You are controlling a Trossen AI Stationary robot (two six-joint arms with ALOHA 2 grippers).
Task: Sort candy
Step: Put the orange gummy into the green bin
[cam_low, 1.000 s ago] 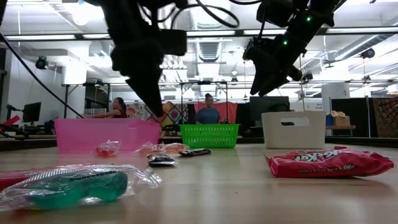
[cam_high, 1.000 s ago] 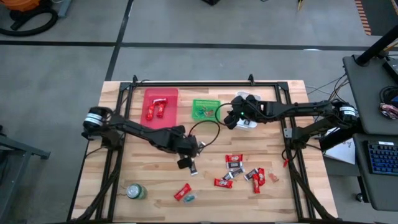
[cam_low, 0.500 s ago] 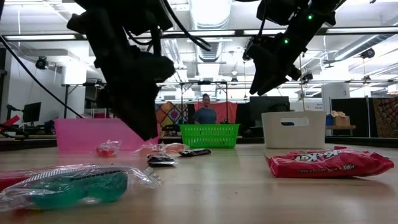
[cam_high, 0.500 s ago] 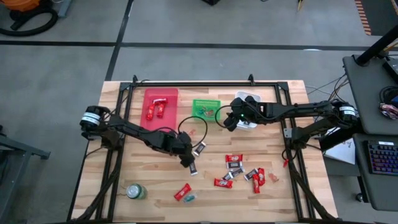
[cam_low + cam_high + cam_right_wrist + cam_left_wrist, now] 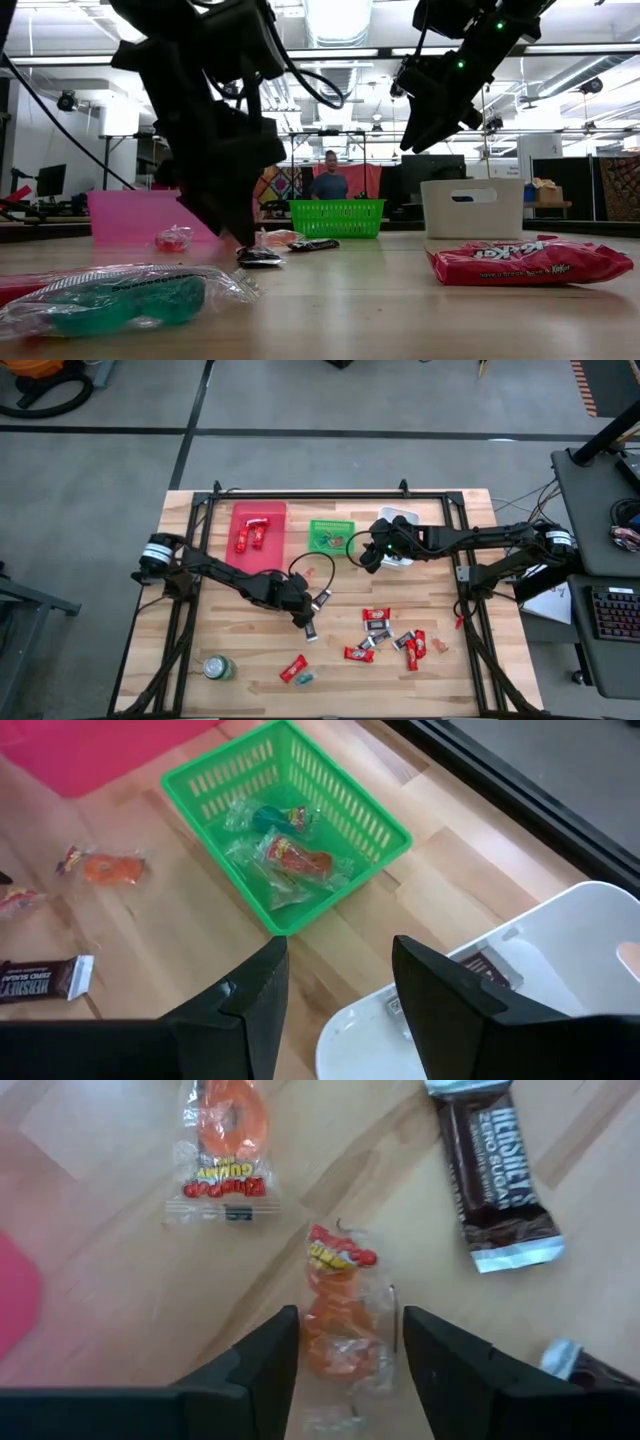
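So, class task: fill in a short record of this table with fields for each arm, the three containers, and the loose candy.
left gripper: fingers open, low over the table, straddling an orange gummy candy
right gripper: fingers open, raised above the white bin
pink tray: holds red-wrapped candy
green basket: holds a few clear-wrapped gummies
white bin: a dark wrapped piece shows inside
loose candy: a second orange gummy and a dark brown chocolate bar near the left gripper; a red and dark cluster toward the table's front right
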